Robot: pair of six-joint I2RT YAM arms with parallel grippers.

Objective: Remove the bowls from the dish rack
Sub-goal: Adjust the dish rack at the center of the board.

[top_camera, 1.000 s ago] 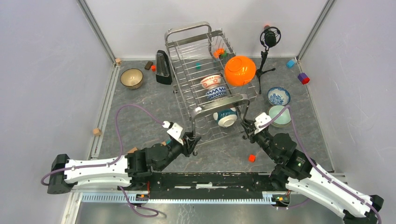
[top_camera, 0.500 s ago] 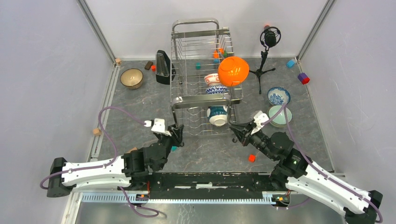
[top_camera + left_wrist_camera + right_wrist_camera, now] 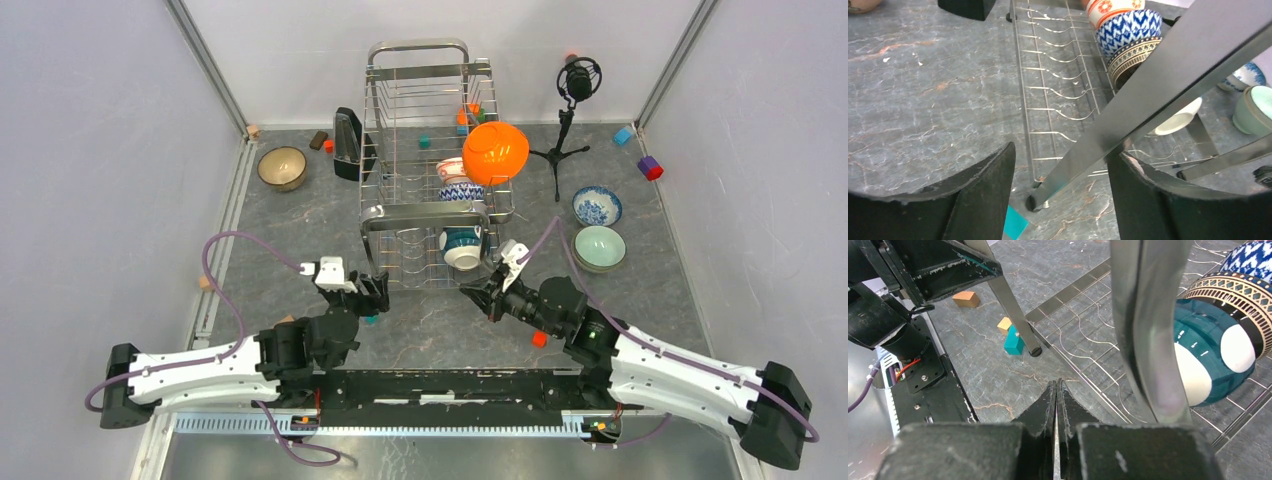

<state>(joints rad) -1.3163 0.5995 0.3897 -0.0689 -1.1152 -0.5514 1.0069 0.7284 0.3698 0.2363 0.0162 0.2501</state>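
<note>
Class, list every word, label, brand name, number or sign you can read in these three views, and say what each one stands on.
No readable text in any view.
The blue-and-white bowl and the teal bowl in the dish rack carry only painted patterns, not letters or numbers.

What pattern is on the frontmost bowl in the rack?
Teal with white ovals; the bowl shows best in the right wrist view.
</note>
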